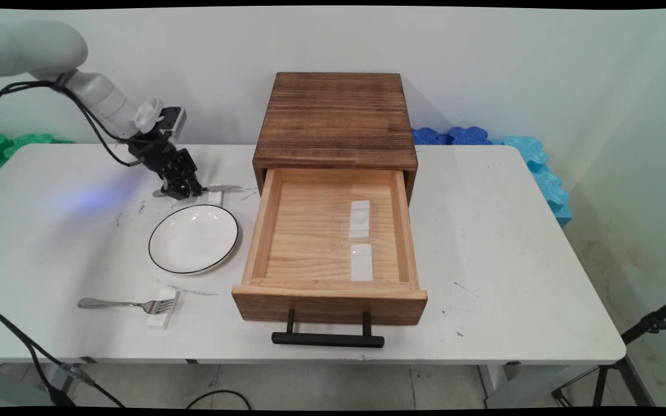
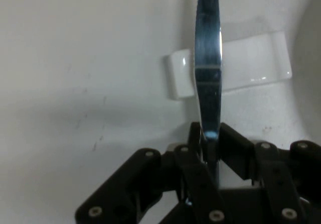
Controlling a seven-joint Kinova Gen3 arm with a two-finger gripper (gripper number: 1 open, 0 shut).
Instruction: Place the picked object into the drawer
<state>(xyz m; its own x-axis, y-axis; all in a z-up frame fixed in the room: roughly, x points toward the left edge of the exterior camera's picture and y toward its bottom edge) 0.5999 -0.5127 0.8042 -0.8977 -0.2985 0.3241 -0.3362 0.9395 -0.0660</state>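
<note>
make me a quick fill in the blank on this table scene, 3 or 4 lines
1. The end effector is shut on a ____.
2. The knife blade lies across a small white ____.
3. The drawer of the wooden box is ____.
4. The ____ lies near the table front edge, its tines on a white rest.

Missing words: knife; rest; open; fork

The place looks like a robotics lab: a white table [image 1: 483, 242] stands against a bare wall, with blue foam mats [image 1: 535, 162] and green foam mats [image 1: 9, 144] stacked behind it, a black tripod leg [image 1: 645, 329] beside it, and black cables [image 1: 32, 352] hanging to a tiled floor.
</note>
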